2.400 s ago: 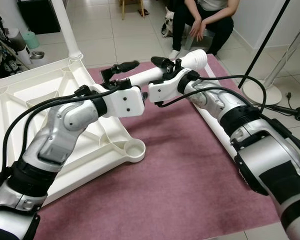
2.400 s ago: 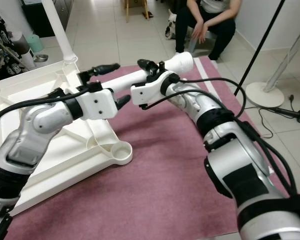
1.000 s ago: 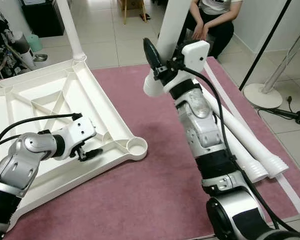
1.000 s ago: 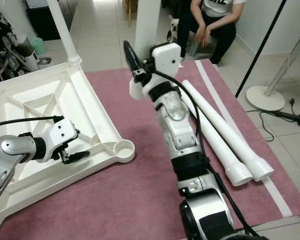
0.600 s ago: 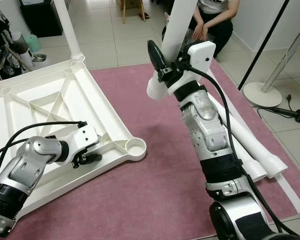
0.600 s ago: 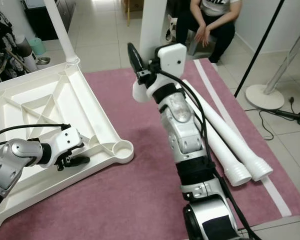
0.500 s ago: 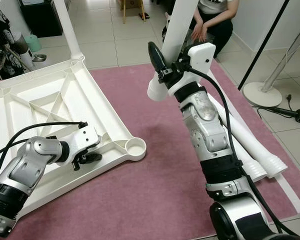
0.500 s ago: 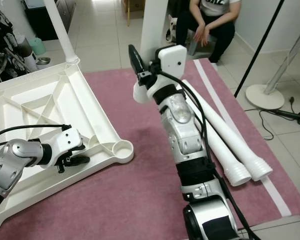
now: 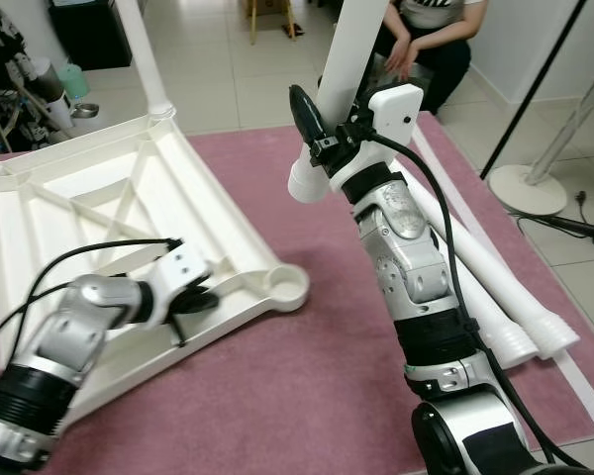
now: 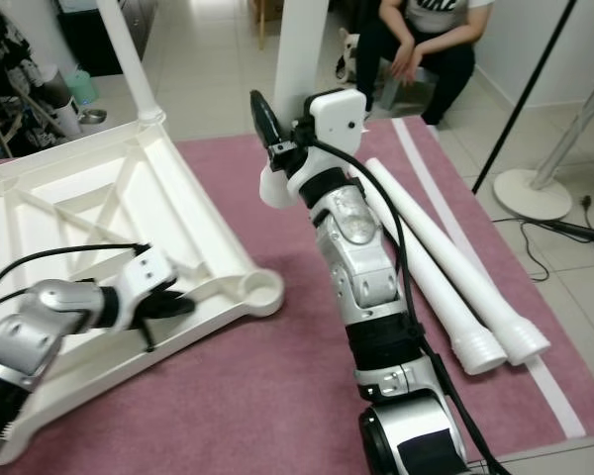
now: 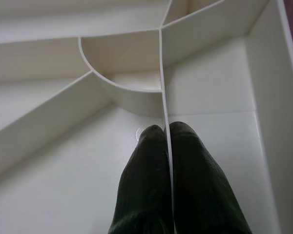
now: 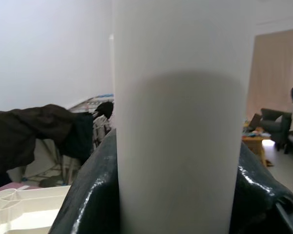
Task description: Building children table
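Fitting: the step in hand looks like bringing a leg to the near corner socket of the upturned tabletop [image 9: 99, 198]
Right gripper: right gripper [image 9: 327, 129] is clamped around the raised table leg [image 9: 348, 54], held near upright at about 12 o'clock over the mat; its black fingers [image 12: 88, 195] hug both sides of the tube
Left gripper: left gripper [image 9: 200, 300] is pinched on a thin rib [image 11: 164, 83] inside the tabletop, at about 9 o'clock from the socket; it seems to be dragging the top to the right
Socket: corner socket [image 9: 289, 286] sits open at the tabletop's 4 o'clock corner, well apart from the leg's lower end
Next move: I judge the leg must swing down toward 7 o'clock and line up over the socket before pressing in
Room: bare red mat [image 9: 307, 396] lies below the leg; two spare legs [image 10: 445, 287] lie at 3 o'clock, a seated person [image 9: 426, 40] at 1 o'clock, a fan stand [image 9: 535, 183] beyond the mat's edge
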Available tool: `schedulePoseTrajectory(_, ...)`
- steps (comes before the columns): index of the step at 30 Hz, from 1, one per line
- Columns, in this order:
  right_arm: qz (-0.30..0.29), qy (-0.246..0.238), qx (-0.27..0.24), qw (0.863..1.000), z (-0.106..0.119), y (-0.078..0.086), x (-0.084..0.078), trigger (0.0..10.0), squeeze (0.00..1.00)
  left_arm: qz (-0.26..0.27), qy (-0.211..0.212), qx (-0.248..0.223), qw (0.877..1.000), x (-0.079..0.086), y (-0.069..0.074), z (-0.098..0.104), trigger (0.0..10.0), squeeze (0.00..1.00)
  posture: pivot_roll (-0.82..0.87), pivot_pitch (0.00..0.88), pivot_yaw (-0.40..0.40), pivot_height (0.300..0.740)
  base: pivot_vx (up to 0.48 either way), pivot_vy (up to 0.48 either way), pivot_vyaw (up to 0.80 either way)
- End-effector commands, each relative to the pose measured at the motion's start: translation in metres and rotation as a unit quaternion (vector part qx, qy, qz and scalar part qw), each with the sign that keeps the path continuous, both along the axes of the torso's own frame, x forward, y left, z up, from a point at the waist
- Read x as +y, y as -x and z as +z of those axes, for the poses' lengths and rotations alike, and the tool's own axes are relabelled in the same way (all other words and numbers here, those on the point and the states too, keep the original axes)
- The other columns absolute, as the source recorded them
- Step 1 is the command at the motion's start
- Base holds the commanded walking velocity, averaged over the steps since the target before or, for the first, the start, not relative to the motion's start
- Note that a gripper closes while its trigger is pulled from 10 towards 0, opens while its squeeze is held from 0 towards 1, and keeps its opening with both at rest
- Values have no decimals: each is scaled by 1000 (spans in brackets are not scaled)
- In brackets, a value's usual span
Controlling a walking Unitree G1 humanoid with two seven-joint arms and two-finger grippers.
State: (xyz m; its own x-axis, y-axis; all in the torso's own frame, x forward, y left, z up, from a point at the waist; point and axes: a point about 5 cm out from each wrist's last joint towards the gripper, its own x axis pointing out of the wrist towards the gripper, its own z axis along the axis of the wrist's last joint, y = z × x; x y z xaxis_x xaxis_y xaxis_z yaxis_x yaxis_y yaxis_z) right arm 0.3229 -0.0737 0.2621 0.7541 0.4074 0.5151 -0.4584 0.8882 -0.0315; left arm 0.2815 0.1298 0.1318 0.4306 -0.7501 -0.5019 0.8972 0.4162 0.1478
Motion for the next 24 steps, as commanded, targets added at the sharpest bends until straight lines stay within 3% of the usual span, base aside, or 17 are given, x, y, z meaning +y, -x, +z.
schedulePoseTrajectory(1,4,2,-3,1000,1,3,1,10000,0,-36,74,-83,993,-24,-4,48,10000,0,75,0,65,740,0,0,0)
schedulePoseTrajectory(5,5,4,0,1000,0,4,1,10000,0,-40,88,-99,990,-37,-6,59,10000,0,68,0,69,740,0,0,0)
schedulePoseTrajectory(8,7,7,4,1000,-3,6,0,10000,0,-26,58,-112,992,-39,-11,57,10000,0,66,0,70,740,0,0,0)
schedulePoseTrajectory(9,10,10,11,1000,-7,8,1,10000,0,-9,-16,-133,991,-38,-17,41,10000,0,67,0,69,740,0,0,0)
schedulePoseTrajectory(10,10,10,11,1000,-7,8,1,10000,0,-9,-16,-133,991,-38,-17,41,10000,0,67,0,69,740,0,0,0)
schedulePoseTrajectory(12,8,16,21,1000,-12,11,-1,10000,0,10,-76,-141,987,-39,-19,17,10000,0,57,0,71,740,0,0,0)
schedulePoseTrajectory(14,8,16,21,1000,-12,11,-1,10000,0,10,-76,-141,987,-39,-19,17,10000,0,57,0,71,740,0,0,0)
schedulePoseTrajectory(16,2,19,28,999,-17,13,-3,10000,0,23,-99,-138,985,-43,-17,1,10000,0,51,0,73,740,0,0,0)
schedulePoseTrajectory(19,-3,21,32,999,-19,14,-6,10000,0,43,-103,-130,985,-46,-18,-7,10000,0,45,0,79,740,0,0,0)
schedulePoseTrajectory(21,-10,25,45,999,-23,16,-9,10000,0,114,-109,-128,979,-48,-28,-19,10000,0,34,0,82,740,0,0,0)
schedulePoseTrajectory(23,-10,25,45,999,-23,16,-9,10000,0,114,-109,-128,979,-48,-28,-19,10000,0,34,0,82,740,0,0,0)
schedulePoseTrajectory(24,-7,25,58,998,-27,18,-8,10000,0,143,-106,-133,975,-49,-33,-19,10000,0,34,0,82,740,0,0,0)
